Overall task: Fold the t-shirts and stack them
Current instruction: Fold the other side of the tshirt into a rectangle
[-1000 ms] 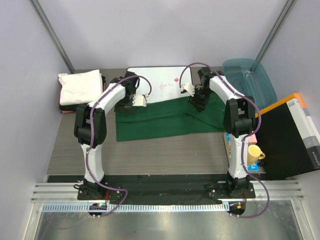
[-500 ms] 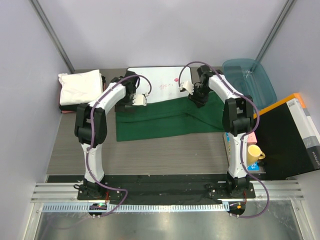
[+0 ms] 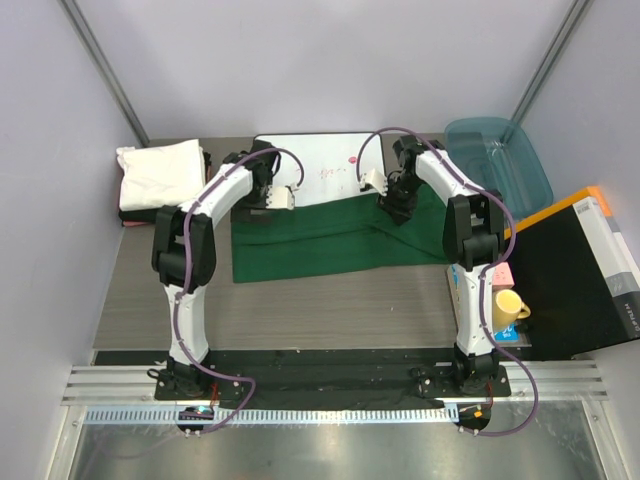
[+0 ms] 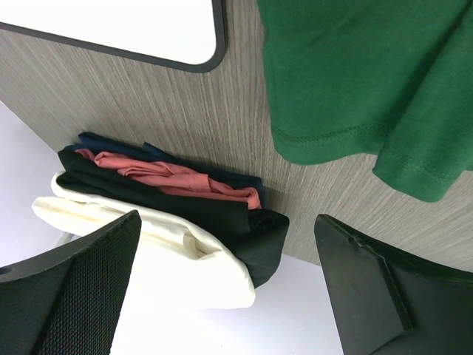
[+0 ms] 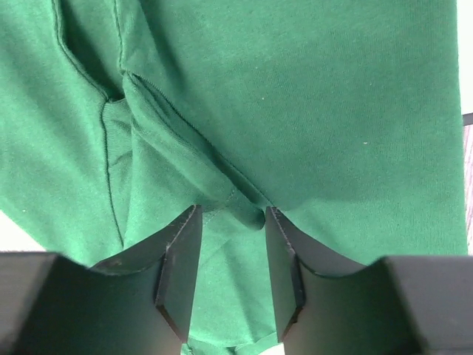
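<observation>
right gripper [image 5: 231, 214] is closing on a raised fold of the green shirt [image 5: 318, 111] between narrowed jaws, cloth spreading all around it | left gripper [image 4: 228, 222] is hanging wide open, holding nothing | folded pile [image 4: 170, 222] is lying under its gap, green shirt's hem past one finger, board [image 4: 111, 22] farther ahead
</observation>
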